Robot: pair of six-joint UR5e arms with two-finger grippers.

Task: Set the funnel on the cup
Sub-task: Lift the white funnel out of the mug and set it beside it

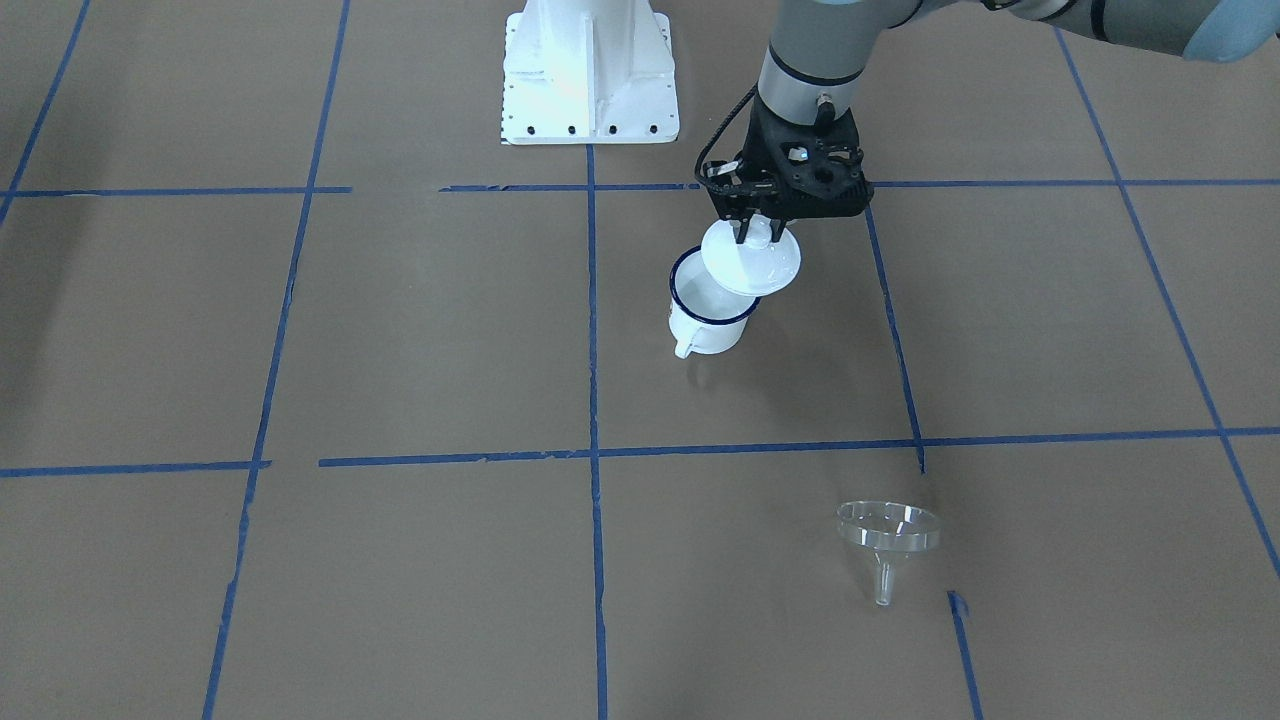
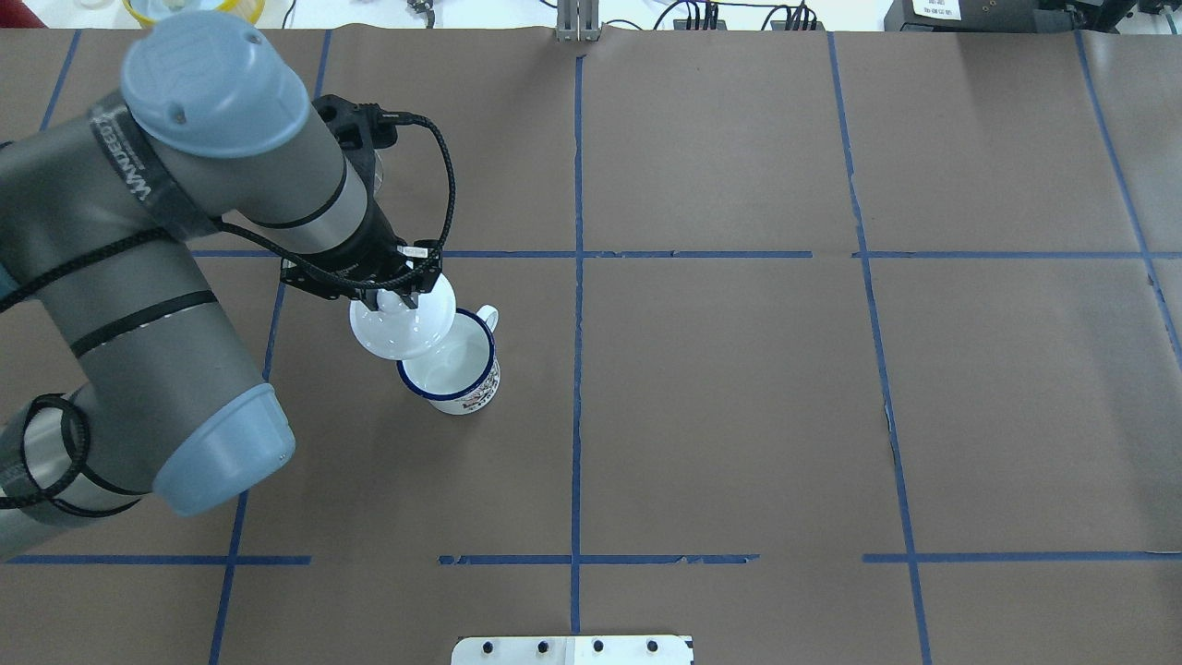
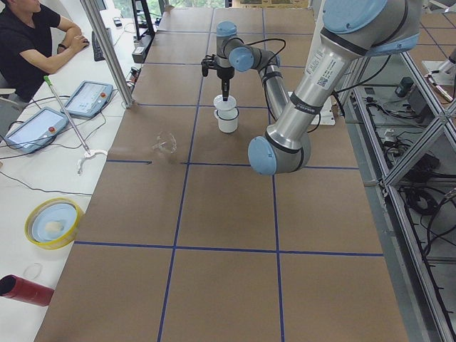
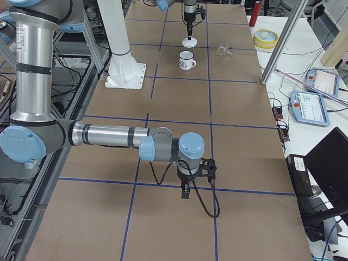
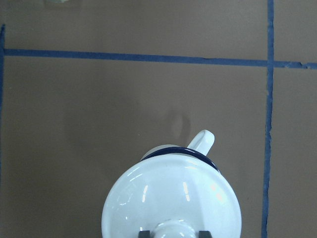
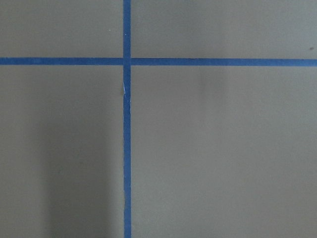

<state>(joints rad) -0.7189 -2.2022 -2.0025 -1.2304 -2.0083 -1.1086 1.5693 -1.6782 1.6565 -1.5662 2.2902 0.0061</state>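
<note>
A: Progress check. Start with the bench [image 1: 400, 350] and the arms.

B: Brown paper with a blue tape grid. The left arm [image 2: 185, 277] is over the cup, and the left jaws are clamped on the knob of a round white lid [image 1: 750, 262]. The right arm [image 4: 109, 136] is parked low at the far end. Right jaws: cannot tell, too small in the side view.

A: The cup?

B: White enamel mug [image 1: 710, 320] with a blue rim, upright. The lid hangs raised above it and offset, so most of the mouth is uncovered.

A: And the funnel?

B: Clear funnel [image 1: 888, 530], untouched, well apart from the mug toward the operators' edge. It seems to lie tilted on its side.

A: Verdict?

B: Early. The lid is off but not set down. Fetching and seating the funnel remain.
</note>
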